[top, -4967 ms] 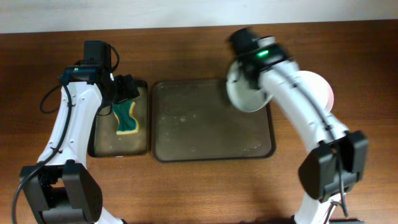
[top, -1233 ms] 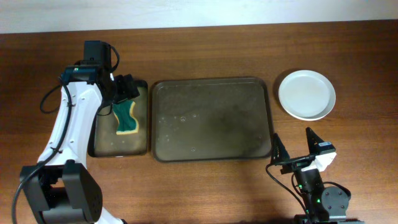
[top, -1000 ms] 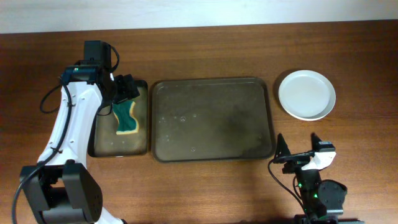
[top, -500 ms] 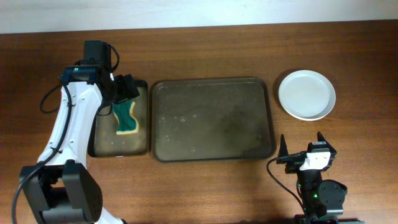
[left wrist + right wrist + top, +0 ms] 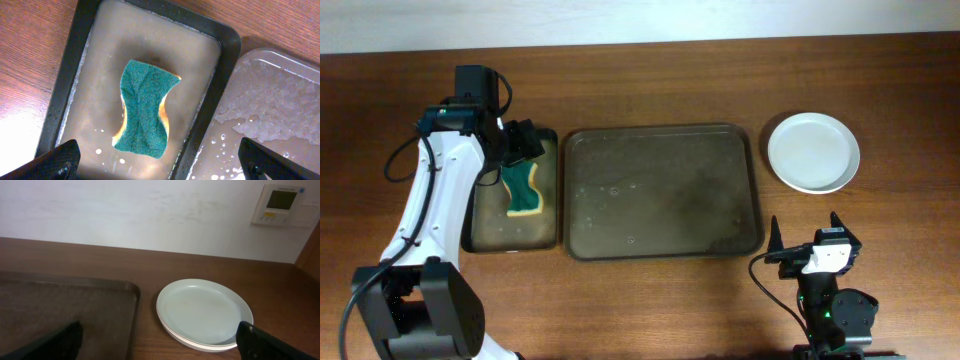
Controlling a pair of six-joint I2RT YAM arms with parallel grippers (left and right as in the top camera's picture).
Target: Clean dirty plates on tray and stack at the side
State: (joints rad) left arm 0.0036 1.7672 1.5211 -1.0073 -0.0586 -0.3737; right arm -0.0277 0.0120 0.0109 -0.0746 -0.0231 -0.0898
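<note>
Plates [image 5: 813, 152] sat stacked beside the bare tray [image 5: 660, 190]; task looked done. Left gripper [image 5: 518, 150] & right gripper [image 5: 805, 240] hung spread, w/ nothing held; sponge [image 5: 145, 107] idle.

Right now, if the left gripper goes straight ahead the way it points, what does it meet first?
Probably the green-topped yellow sponge, lying in the wet dark narrow tray.

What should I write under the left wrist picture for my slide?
A green sponge lies in cloudy water in the small dark tray, beside the big wet tray.
</note>
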